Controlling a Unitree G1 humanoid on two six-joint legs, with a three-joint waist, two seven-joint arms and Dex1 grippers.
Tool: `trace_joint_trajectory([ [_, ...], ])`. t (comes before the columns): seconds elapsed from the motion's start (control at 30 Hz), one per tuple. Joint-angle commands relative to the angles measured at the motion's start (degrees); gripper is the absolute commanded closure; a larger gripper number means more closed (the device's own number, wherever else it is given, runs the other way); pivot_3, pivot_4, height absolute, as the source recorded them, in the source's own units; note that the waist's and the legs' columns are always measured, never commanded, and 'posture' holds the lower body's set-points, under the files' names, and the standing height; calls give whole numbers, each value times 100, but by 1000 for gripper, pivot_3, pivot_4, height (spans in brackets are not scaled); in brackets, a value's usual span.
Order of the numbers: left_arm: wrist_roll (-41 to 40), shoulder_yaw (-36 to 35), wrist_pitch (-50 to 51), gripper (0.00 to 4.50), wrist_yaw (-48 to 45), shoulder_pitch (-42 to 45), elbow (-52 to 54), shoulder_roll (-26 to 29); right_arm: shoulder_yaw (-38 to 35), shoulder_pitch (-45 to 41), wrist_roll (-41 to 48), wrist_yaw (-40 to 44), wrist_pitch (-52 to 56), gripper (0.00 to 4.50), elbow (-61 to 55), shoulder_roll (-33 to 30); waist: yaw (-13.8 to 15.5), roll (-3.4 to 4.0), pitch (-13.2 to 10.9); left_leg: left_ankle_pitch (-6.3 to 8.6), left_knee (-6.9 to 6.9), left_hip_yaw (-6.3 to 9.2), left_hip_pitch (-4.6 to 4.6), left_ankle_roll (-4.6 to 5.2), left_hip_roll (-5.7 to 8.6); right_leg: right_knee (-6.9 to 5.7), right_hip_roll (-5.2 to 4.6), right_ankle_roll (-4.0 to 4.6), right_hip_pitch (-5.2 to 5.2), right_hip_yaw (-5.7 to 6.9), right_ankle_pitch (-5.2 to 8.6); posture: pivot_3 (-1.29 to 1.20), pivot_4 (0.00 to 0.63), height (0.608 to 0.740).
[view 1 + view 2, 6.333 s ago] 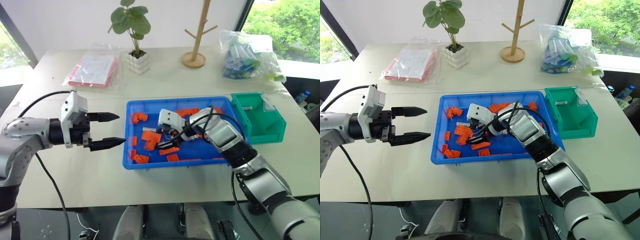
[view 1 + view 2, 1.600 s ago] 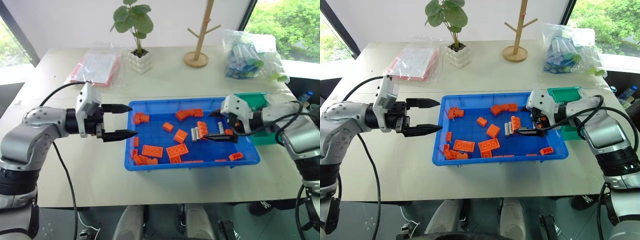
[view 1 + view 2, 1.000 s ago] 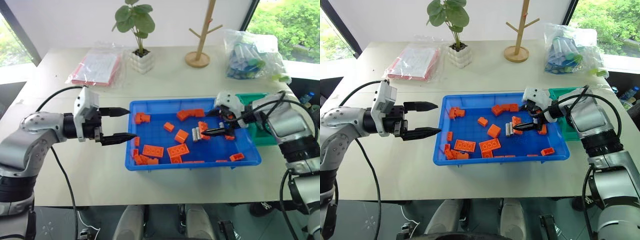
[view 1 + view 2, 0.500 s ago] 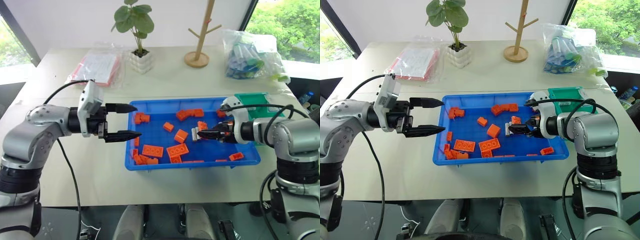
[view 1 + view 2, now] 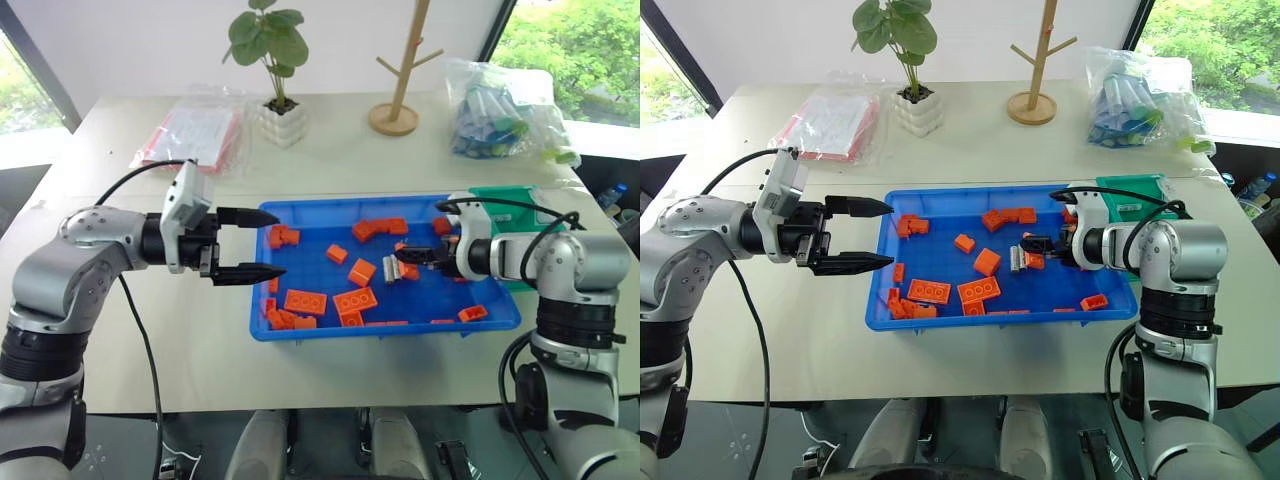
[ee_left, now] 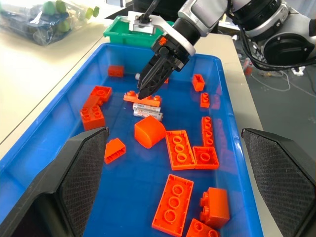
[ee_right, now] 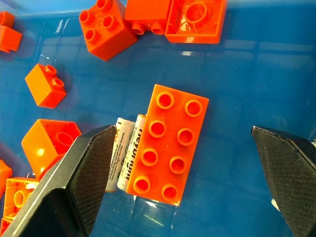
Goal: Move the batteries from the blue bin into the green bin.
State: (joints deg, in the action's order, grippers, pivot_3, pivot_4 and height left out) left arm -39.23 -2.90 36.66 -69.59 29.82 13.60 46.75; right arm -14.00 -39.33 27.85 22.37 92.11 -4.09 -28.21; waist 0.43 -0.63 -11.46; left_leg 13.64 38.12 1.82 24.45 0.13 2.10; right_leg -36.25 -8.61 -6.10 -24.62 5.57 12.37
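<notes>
Pale table [image 5: 150, 330], blue bin [image 5: 300, 345] mid-frame. Right pincer [image 7: 185, 187] wide, empty, over batteries [image 7: 126, 153] tucked against a brick [image 7: 168, 143]. Risk: closing grabs the brick instead. Left pincer [image 5: 250, 243] wide, idle at bin's left rim. Green bin [image 5: 1130, 192] right.

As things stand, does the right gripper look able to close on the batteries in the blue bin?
Probably not cleanly. The right gripper hangs open over the batteries, but an orange eight-stud brick lies against them, partly covering one, so a finger would likely catch the brick first.
</notes>
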Motion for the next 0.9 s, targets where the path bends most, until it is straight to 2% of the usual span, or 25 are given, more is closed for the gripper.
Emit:
trace_joint_trajectory([
  [0.03, -8, -117, -98, 0, 72, 21, 134, 1, 34, -36, 350, -191, 39, 32, -10, 19, -6, 0, 0, 0, 0, 0, 0, 0, 0, 0, 0, 0, 0, 0, 0, 0, 150, 692],
  [0.07, -9, -120, -98, 0, 83, 19, 136, 0, 42, -28, 413, -237, 39, 32, -10, 12, -8, 0, 0, 0, 0, 0, 0, 0, -1, 0, 1, 0, 0, 0, 0, 0, 150, 692],
  [0.17, -27, -139, -97, 0, 119, 3, 155, 6, 48, -13, 558, -387, 39, 867, -9, -6, -16, 0, 0, 0, 0, 0, 0, 0, -1, 0, 1, 0, 0, 0, 0, 0, 150, 692],
  [0.27, -33, -141, -102, 0, 141, -4, 160, 5, 53, -22, 697, -523, 39, 2192, -8, -36, -18, 0, 0, 0, 0, 0, 0, 1, -1, 0, 1, 0, 0, 0, 0, 0, 150, 692],
  [0.3, -29, -137, -110, 0, 143, -2, 151, 0, 48, -44, 747, -557, 39, 2779, 8, -64, -18, 0, 0, 0, 0, 0, 0, 1, 0, 0, 1, 0, 0, 0, 0, 0, 150, 692],
  [0.37, -9, -116, -129, 0, 148, 25, 113, -21, 32, -110, 830, -616, 39, 3390, 58, -127, -18, 0, 0, 0, 0, 0, 0, 1, -1, 0, 1, 0, 0, 0, 0, 0, 150, 692],
  [0.5, 15, -94, -159, 0, 156, 65, 60, -64, -5, -369, 891, -708, 39, 3390, 187, -231, -18, 0, 0, 0, 0, 0, 0, 1, 0, 0, 1, 0, 0, 0, 0, 0, 150, 692],
  [0.63, 45, -80, -208, 0, 140, 63, 20, -97, -43, -987, 777, -746, 39, 3390, 448, -165, -41, 1, -1, 0, 0, -1, 0, 1, 0, 0, 1, 0, -1, 0, 0, 0, 150, 692],
  [0.73, 66, -61, -249, 0, 132, 88, -26, -136, -5, -1490, 608, -796, 8, 3390, 683, 215, -116, 1, 0, 0, -1, 0, 0, 1, -1, -2, 2, 0, -3, 0, 0, 0, 150, 692],
  [0.9, 106, -47, -250, 0, 146, 136, -42, -210, 400, -1646, 411, -858, -308, 3390, 871, 998, -139, 1, 0, 0, -5, 1, -2, 1, 0, -10, 5, 1, -5, 0, 0, 0, 150, 692],
])
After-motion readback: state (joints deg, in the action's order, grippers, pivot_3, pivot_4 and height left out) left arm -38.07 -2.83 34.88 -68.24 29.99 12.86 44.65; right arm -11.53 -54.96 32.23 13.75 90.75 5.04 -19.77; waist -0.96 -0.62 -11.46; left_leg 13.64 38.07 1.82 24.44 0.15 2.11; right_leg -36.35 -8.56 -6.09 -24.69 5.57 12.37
